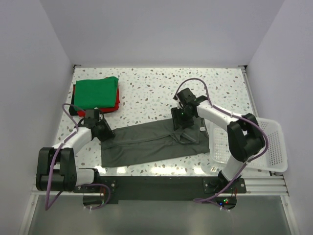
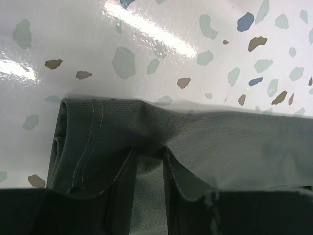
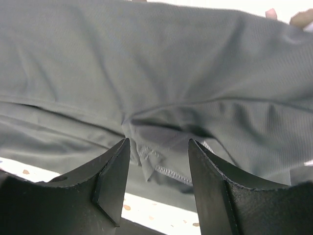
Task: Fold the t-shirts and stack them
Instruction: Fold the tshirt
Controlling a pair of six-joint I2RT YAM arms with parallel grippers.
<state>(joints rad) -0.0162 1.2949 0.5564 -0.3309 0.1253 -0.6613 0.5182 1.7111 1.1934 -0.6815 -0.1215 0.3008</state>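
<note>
A dark grey t-shirt (image 1: 151,143) lies folded into a long strip across the table's near middle. My left gripper (image 1: 101,128) is at its left end, part open just over the grey cloth (image 2: 220,142), which lies beneath both fingers. My right gripper (image 1: 182,122) hangs over the strip's right part. In the right wrist view the right gripper (image 3: 159,142) stands open, and a stitched hem of the grey shirt (image 3: 161,63) lies loose between the fingers. A folded green t-shirt (image 1: 98,92) rests on a folded red one (image 1: 115,107) at the back left.
A white mesh basket (image 1: 279,147) stands at the right edge, partly over the table's side, beside the right arm. Speckled tabletop (image 1: 161,88) shows behind the grey shirt. White walls close in the left, back and right.
</note>
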